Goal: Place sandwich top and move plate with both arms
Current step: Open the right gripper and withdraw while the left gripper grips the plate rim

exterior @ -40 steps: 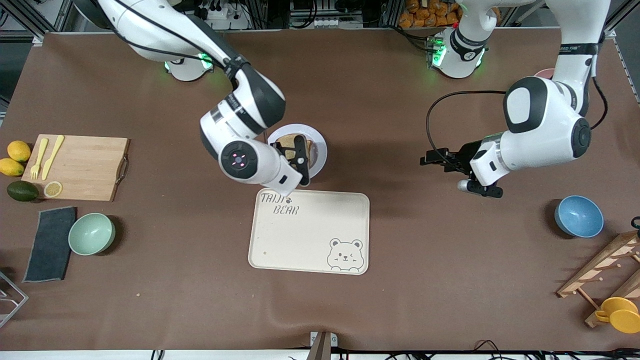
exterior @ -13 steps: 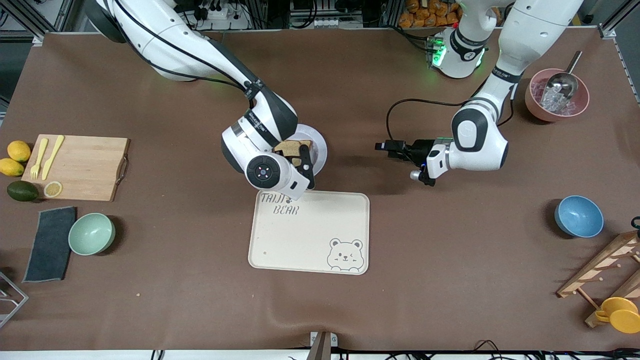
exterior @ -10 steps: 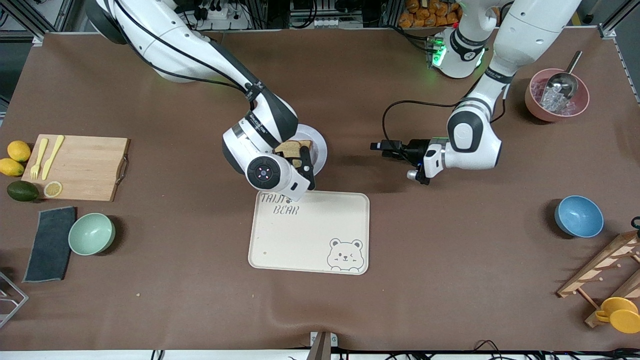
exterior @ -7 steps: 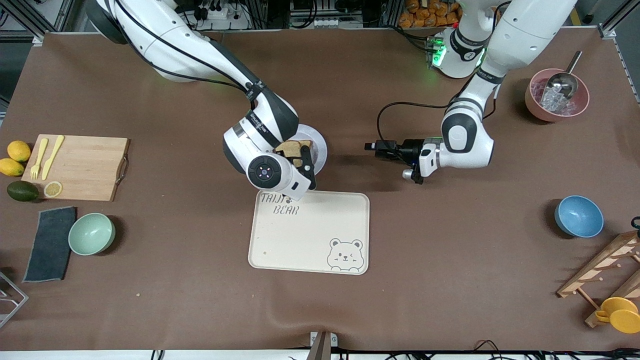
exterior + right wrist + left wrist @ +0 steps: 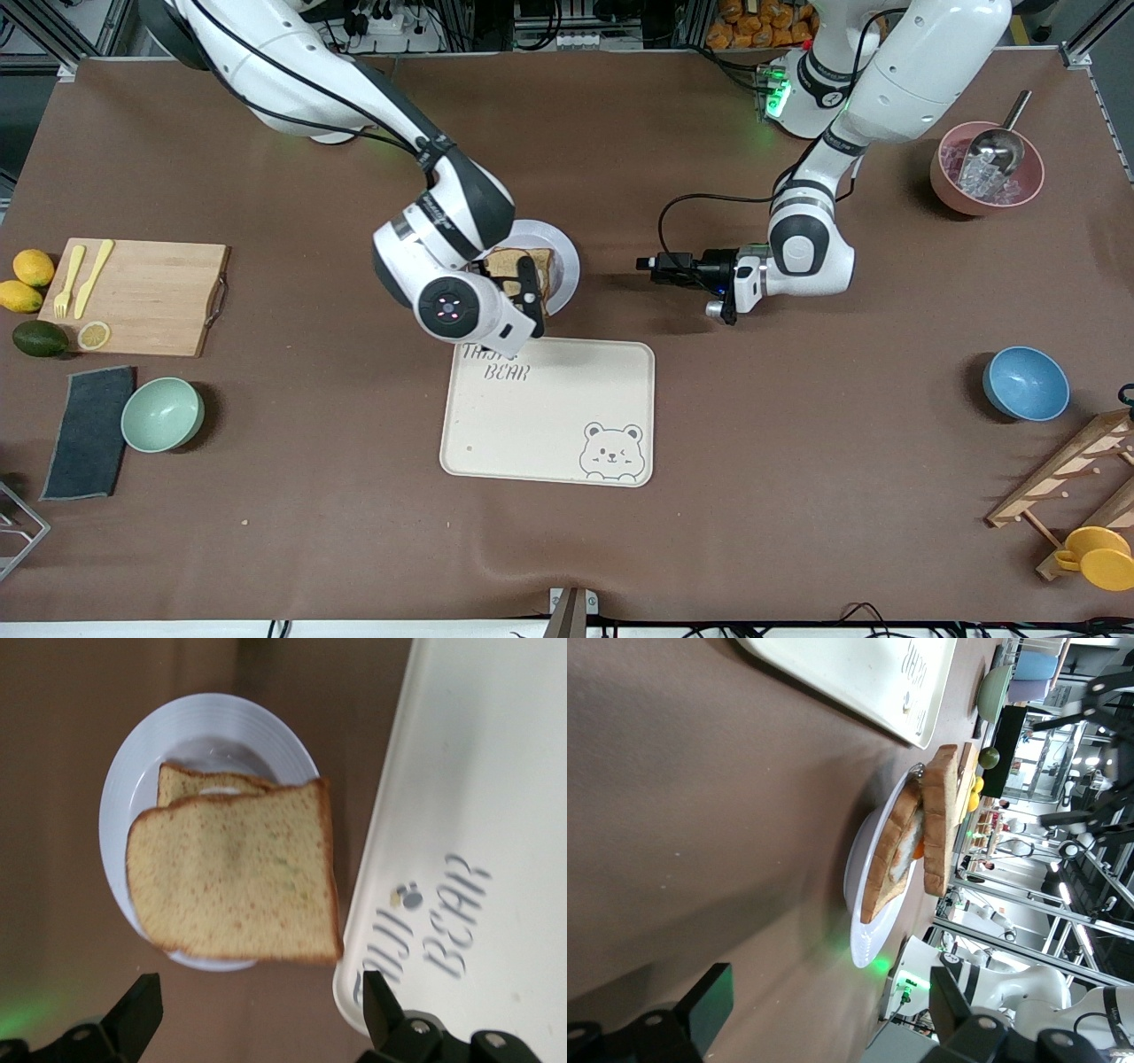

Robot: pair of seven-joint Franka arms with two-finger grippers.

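The sandwich top (image 5: 235, 873) is seen lying on the stack on the plate (image 5: 567, 266), sat a bit askew so the lower bread slice (image 5: 190, 780) pokes out from under one edge. In the left wrist view the top slice (image 5: 941, 819) looks propped up at an angle on the lower slice w/ egg (image 5: 893, 850), not flat.

The right gripper (image 5: 523, 297) is hung just over the plate, fingers spread wide w/ nothing held btwn them; the bread is seen apart from both pads (image 5: 133, 1010) in the right wrist view.

The left gripper (image 5: 651, 264) is held low beside the plate, toward the left arm's end of the table, pointed at it but not touching. Fingers are spread wide too, nothing gripped.

The plate itself is found mid-table, just farther from the front cam than the cream tray (image 5: 549, 412) w/ the bear drawing; the two are nearly touching.
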